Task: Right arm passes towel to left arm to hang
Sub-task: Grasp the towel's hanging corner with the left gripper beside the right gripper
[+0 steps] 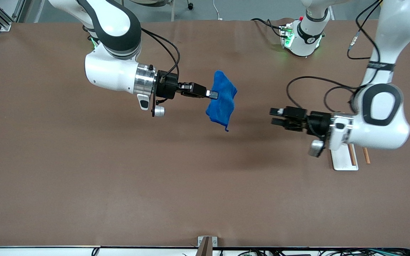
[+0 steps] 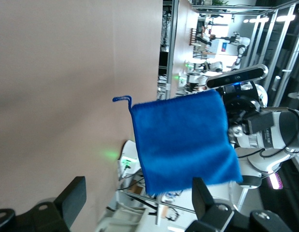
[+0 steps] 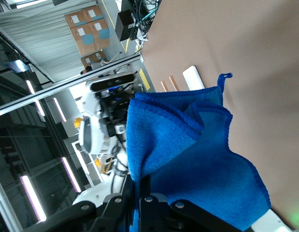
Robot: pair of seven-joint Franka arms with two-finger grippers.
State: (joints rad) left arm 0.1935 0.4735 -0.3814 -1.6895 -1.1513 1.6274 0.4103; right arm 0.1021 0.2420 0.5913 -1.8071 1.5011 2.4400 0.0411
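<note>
Two grippers are facing each other above the counter (image 1: 84, 185): we are seeing the right gripper (image 1: 212, 94) clamping the towel (image 1: 222, 101) in midair, while the left gripper (image 1: 275, 116), jaws apart, is risking closing on air if the limp cloth is swinging.

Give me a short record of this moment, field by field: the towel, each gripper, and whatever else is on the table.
towel: bright royal-blue soft cloth, hanging in the air over the middle of the brown table, small loop at its lowest corner
right gripper: shut on the towel's edge, holding it up
left gripper: open, pointed at the towel with a gap between, not touching it
handover: not yet made
other: white base with copper-coloured rods under the left arm
</note>
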